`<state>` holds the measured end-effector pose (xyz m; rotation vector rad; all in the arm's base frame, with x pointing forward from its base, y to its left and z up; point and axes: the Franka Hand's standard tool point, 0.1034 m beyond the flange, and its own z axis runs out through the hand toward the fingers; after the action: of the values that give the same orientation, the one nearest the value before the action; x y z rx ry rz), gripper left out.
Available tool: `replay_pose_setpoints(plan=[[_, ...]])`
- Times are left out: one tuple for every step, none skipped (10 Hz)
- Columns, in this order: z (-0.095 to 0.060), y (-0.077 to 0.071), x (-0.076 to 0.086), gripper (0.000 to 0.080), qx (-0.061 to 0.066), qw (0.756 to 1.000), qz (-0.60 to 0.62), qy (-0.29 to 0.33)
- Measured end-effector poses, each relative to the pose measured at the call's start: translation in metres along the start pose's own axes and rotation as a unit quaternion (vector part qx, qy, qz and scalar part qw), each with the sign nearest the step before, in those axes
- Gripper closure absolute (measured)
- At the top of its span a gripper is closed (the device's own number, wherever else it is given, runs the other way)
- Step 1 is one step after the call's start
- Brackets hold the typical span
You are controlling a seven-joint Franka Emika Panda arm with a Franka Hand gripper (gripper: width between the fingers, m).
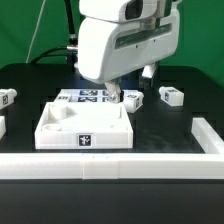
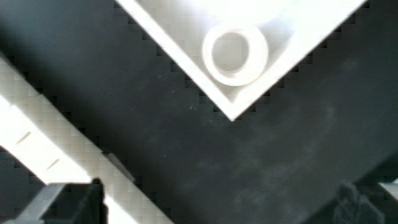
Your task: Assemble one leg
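Note:
The large white square tray (image 1: 60,128) lies in the middle of the black table. Small white legs with markers lie around it: one (image 1: 133,99) just off its far right corner, one (image 1: 170,96) further to the exterior view's right, and one (image 1: 7,97) at the far left. My gripper (image 1: 114,95) hangs above the table just off the tray's near right corner, by the front border. In the wrist view a tray corner with a round hole (image 2: 237,52) shows beyond the gripper (image 2: 217,200). The fingertips (image 2: 63,205) stand wide apart, open, over bare table, holding nothing. No leg shows in the wrist view.
The marker board (image 1: 82,97) lies just behind the tray. A raised white border (image 1: 110,162) runs along the table's front and up the exterior view's right side (image 1: 206,135). A white strip (image 2: 54,135) crosses the wrist view beside one finger.

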<state>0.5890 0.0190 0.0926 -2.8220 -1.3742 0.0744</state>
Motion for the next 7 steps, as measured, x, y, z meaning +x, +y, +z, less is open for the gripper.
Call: replay_pose_setpoints(plan=[[0.002, -0.004, -0.004, 0.015, -0.017, 0.999, -0.036, 0.016], [0.004, -0.008, -0.01, 0.015, -0.031, 0.997, -0.063, 0.027], [0.005, -0.01, -0.014, 0.015, -0.046, 0.993, -0.099, 0.036], [0.008, -0.011, -0.02, 0.015, -0.045, 0.991, -0.124, 0.034], [0.009, -0.009, -0.026, 0.015, -0.037, 0.992, -0.12, 0.028], [0.009, -0.009, -0.026, 0.015, -0.037, 0.992, -0.119, 0.028], [0.01, -0.009, -0.026, 0.015, -0.036, 0.992, -0.119, 0.027]])
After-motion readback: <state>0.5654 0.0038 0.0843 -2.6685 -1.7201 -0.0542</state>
